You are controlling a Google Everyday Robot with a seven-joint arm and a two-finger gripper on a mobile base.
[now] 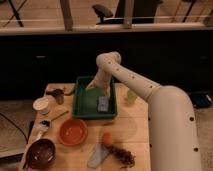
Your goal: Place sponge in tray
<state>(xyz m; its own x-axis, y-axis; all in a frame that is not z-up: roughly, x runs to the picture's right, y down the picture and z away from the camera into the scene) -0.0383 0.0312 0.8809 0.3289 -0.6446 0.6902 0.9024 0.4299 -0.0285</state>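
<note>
The dark green tray (83,102) stands at the back middle of the wooden table. The small grey-blue sponge (103,104) lies inside it, toward its right side. My white arm reaches from the lower right over the tray, and my gripper (104,92) hangs just above the sponge, right at its far end.
An orange bowl (73,131) sits in front of the tray and a dark brown bowl (41,153) at the front left. A white cup (42,105), a brush (42,129), a longer pale grey-blue flat piece (98,155), an orange ball (107,138) and a pale green cup (131,96) also stand on the table.
</note>
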